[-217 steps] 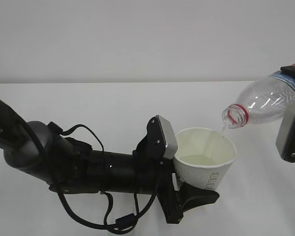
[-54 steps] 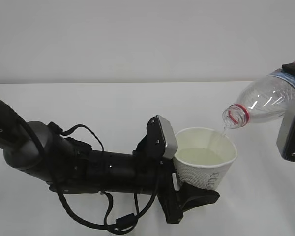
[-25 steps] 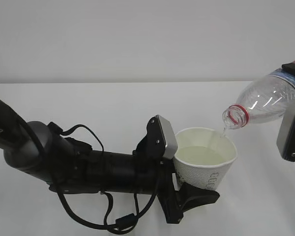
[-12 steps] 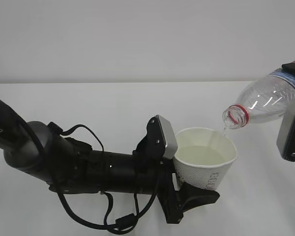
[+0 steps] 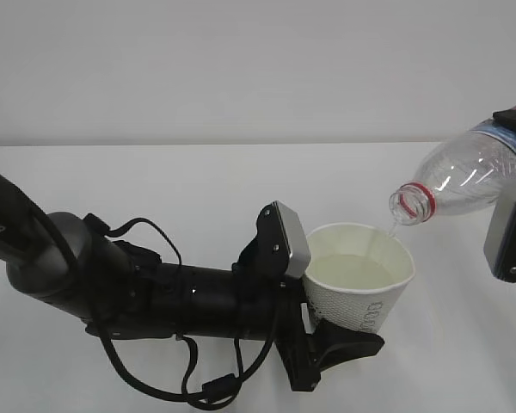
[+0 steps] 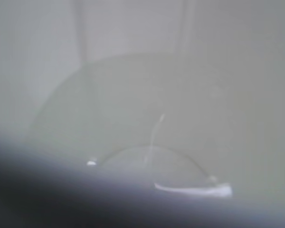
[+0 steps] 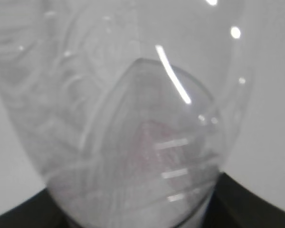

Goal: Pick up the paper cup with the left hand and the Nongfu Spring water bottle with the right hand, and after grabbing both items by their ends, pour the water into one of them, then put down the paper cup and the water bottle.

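Exterior view: the left hand [image 5: 327,301], a black two-finger gripper, clasps the small white tapered paper cup [image 5: 359,277] low beside the table. The right hand [image 5: 509,215] grips the clear ribbed Nongfu Spring water bottle [image 5: 469,178], tipped mouth-down over the far rim. Water [image 5: 351,273] already sits high; drift could spill past the rim.
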Robot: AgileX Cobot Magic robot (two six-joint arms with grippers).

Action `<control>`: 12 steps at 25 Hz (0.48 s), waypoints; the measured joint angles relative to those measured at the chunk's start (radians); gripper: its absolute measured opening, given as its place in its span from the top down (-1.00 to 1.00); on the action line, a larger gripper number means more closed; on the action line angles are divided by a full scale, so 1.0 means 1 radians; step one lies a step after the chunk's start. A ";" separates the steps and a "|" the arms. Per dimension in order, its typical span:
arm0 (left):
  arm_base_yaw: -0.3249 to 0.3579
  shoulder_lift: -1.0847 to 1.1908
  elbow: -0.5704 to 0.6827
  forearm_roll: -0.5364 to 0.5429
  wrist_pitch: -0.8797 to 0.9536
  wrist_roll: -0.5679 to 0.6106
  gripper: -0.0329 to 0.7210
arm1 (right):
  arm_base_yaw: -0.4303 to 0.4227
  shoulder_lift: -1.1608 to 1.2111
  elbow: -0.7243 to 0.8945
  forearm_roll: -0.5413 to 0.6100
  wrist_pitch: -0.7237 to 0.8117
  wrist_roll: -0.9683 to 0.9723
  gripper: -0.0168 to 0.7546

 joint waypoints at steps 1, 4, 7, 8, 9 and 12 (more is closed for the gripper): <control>0.000 0.000 0.000 0.000 0.000 0.000 -0.44 | 0.000 0.000 0.000 0.000 0.000 0.000 -0.09; 0.000 0.000 0.000 0.000 0.000 0.000 -0.44 | 0.000 0.000 0.000 0.000 0.000 0.007 -0.09; 0.000 0.000 0.000 0.000 0.000 0.000 -0.44 | 0.000 0.000 0.000 0.000 0.000 0.018 -0.09; 0.000 0.000 0.000 0.000 0.000 0.000 -0.44 | 0.000 0.000 0.000 0.000 0.000 0.025 -0.09; 0.000 0.000 0.000 0.000 0.000 0.000 -0.44 | 0.000 0.000 0.000 0.000 0.000 0.033 -0.09; 0.000 0.000 0.000 0.000 0.000 0.000 -0.44 | 0.000 0.000 0.000 0.000 0.000 0.068 -0.09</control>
